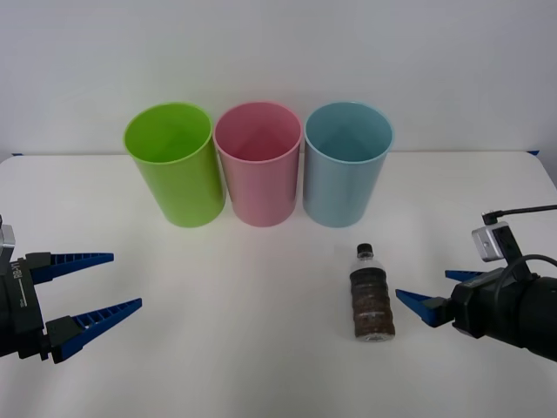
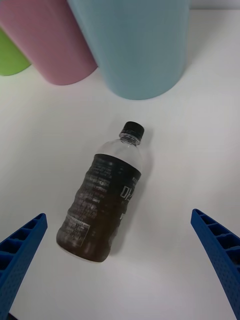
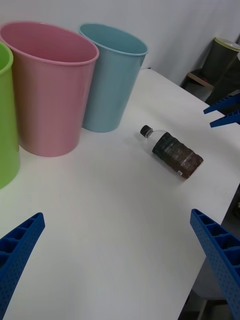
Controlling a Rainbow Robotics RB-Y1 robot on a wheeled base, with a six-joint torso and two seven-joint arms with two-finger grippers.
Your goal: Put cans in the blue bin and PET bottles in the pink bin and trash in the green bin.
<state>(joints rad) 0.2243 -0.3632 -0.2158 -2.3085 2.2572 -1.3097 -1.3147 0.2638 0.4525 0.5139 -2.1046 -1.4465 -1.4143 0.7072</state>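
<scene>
Plastic items totalling four, all resting on white table (image 1: pixel 261 348): three cylindrical bins and one bottle. Standing upright in a row, rims touching or nearly so: green bin (image 1: pixel 174 165), pink bin (image 1: pixel 258 164), blue bin (image 1: pixel 346 164), pink bin sitting between the other two. All three alike in size, open at the top, interiors showing no contents from the front view.

Lying on its side in front of the blue bin, near but apart from it: PET bottle (image 1: pixel 371 294), single, clear-walled, black cap pointing toward the blue bin, dark label with pale printing wrapping the ribbed middle. Shorter than the bins.

Hovering just beside the PET bottle, on the side away from the pink bin: right gripper (image 1: pixel 431 294), blue ribbed fingers spread wide, bottle lying ahead of and between them in the right wrist view, untouched. Hanging well apart from the PET bottle, in front of the green bin and beyond it to the robot's left: left gripper (image 1: pixel 94 287), fingers likewise spread wide, gripping nothing.
</scene>
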